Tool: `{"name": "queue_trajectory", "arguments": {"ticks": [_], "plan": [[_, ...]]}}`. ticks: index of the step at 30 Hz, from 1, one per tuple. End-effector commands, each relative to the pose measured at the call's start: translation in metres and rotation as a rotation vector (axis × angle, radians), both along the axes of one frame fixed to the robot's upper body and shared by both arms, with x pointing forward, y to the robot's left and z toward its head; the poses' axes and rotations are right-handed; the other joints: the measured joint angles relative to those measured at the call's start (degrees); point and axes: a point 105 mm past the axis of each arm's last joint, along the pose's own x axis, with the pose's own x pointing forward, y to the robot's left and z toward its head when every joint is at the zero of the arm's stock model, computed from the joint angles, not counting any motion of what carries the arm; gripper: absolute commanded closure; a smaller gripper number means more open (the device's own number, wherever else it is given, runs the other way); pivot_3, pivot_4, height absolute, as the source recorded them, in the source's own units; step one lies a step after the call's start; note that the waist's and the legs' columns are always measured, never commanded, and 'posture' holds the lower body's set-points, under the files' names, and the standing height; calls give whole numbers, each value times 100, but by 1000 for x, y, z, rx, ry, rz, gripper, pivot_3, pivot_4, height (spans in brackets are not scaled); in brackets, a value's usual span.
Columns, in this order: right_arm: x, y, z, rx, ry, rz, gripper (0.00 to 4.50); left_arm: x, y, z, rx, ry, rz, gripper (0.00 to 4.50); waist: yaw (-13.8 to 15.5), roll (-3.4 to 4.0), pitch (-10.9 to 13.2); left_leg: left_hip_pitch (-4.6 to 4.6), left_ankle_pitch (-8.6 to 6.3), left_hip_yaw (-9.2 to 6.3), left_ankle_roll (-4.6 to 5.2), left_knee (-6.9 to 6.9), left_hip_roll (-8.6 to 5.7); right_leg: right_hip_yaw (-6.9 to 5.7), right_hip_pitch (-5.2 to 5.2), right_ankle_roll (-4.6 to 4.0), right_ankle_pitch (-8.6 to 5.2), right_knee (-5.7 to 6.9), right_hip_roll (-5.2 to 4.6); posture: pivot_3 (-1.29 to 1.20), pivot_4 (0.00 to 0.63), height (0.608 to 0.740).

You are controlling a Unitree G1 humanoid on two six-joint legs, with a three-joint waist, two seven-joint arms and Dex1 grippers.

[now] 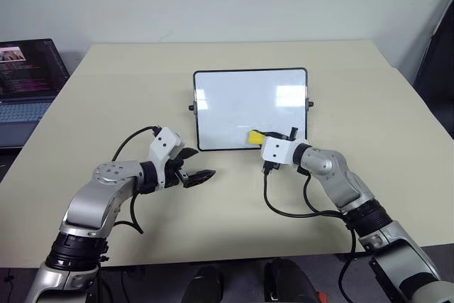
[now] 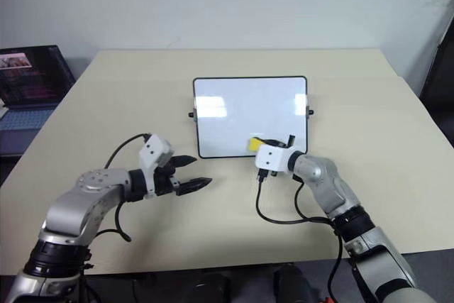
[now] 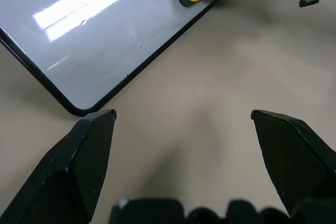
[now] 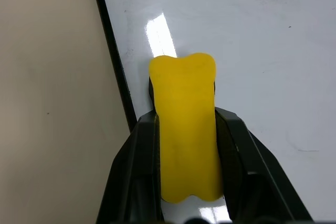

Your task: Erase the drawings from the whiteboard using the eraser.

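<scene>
Near the table's [image 1: 234, 232] front edge, the left end effector [image 1: 201, 175] hovers with its two black fingers [image 3: 79, 161] spread wide and holding nothing, its tips pointing toward the near left corner of the whiteboard [image 1: 241, 104] but staying apart from it. A little farther in and toward the right, the right end effector [image 4: 186, 156] is clamped on the eraser [image 4: 185, 124], one black finger pressed against each long side of the yellow block. The eraser juts out past the fingertips and sits over the whiteboard's near edge, just inside the thin black frame, toward the board's near right corner. It is a waisted yellow block with a dark underside showing at its rim in the left wrist view. The whiteboard lies flat around the middle of the table, a glossy white rectangle with rounded corners, a small black knob on each short side and bright ceiling-light reflections on its face. Its surface looks nearly clean, with only faint specks and thin smudges visible near the eraser. At the table's far left, a laptop [image 1: 28, 76] with a lit screen stands beside the edge.
</scene>
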Motion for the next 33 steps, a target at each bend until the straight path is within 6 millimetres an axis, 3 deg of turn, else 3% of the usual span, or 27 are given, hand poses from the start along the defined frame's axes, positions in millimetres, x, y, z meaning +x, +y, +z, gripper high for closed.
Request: {"name": "queue_trajectory", "arguments": {"ticks": [1,5,7,21,25,29,33], "plan": [[2,-2,9,8,-28,-9,3434,0,-3,8,-6,-36,-16,0,0,0,0,0,0,0,0,0,0,0,0,0,0,0,0,0,150,740],[11,0,32,78,-116,-45,3434,-1,-4,8,-7,-36,-18,0,-5,0,0,0,0,1,0,0,1,1,-1,0,0,0,0,0,150,740],[11,1,34,86,-125,-46,3434,-1,-4,8,-7,-35,-18,0,-6,0,0,0,0,3,0,-1,1,3,-3,0,0,1,0,0,150,740],[-2,-4,-2,-34,-3,-8,3434,0,-4,8,-9,-36,-16,0,0,0,0,-3,-1,1,0,-4,0,0,-4,0,0,-1,-1,0,150,740],[2,-4,8,-3,-40,-35,3434,-1,-4,8,-9,-36,-17,0,-7,0,0,0,0,4,0,-2,1,2,-4,0,0,1,0,0,150,740],[14,-3,37,100,-137,-85,3434,-1,-5,7,-10,-34,-16,0,-12,0,0,0,0,4,-1,0,2,3,-4,0,0,3,0,0,150,740],[22,-4,52,161,-179,-122,3434,-2,-5,7,-13,-33,-17,0,-1,0,0,-2,0,3,-1,-1,1,3,-6,-1,0,3,0,0,150,740]]}}
